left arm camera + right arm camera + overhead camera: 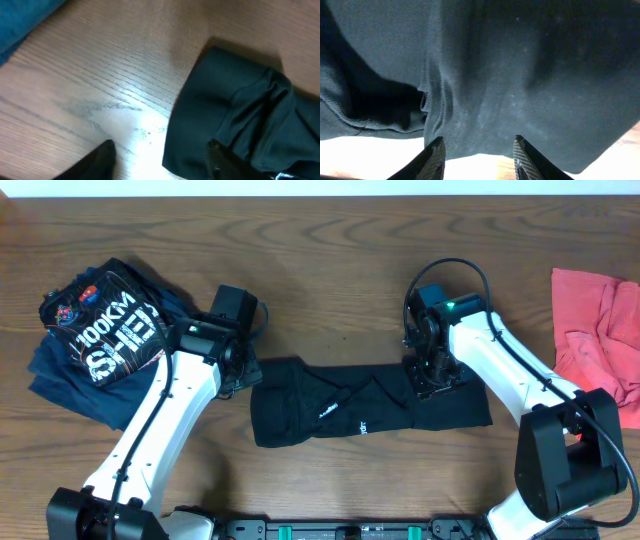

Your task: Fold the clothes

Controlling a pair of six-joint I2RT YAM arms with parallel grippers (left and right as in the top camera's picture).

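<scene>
The black tee lies folded into a strip at table centre, its long axis running left to right between 2 arms. The left gripper straddles its left edge and the right gripper its right end. Both pairs of fingers stand apart, clamping nothing.

On my overhead feed I can read one print for certain: "100KM" in white capitals, running on a slant across the dark chest panel of the navy tee. Under it stand larger white letters. I make out "SHE", and the rest disappears under my left arm. Two round badges above that print are too small for me to read. The black tee carries small white marks, also too small to read. In both wrist views I read nothing.
</scene>
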